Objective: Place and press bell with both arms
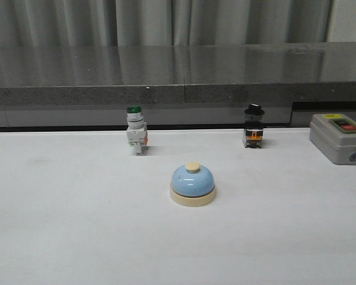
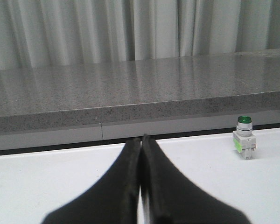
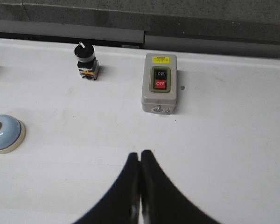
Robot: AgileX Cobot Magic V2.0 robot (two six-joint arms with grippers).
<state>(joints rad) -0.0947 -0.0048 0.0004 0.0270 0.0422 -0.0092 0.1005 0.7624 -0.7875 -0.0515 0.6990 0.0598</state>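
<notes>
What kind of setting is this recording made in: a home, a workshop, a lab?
Most likely a lab test bench. A plain white table holds only staged items: a desk bell, loose push-button switches, and a grey on/off switch box. Behind runs a grey stone-like ledge and curtains.

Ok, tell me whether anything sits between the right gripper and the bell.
Nothing visible does. In the right wrist view the right gripper, fingers closed together, has bare white table between it and the bell. The black-capped switch and the grey ON/OFF box stand farther back, off that path.
</notes>
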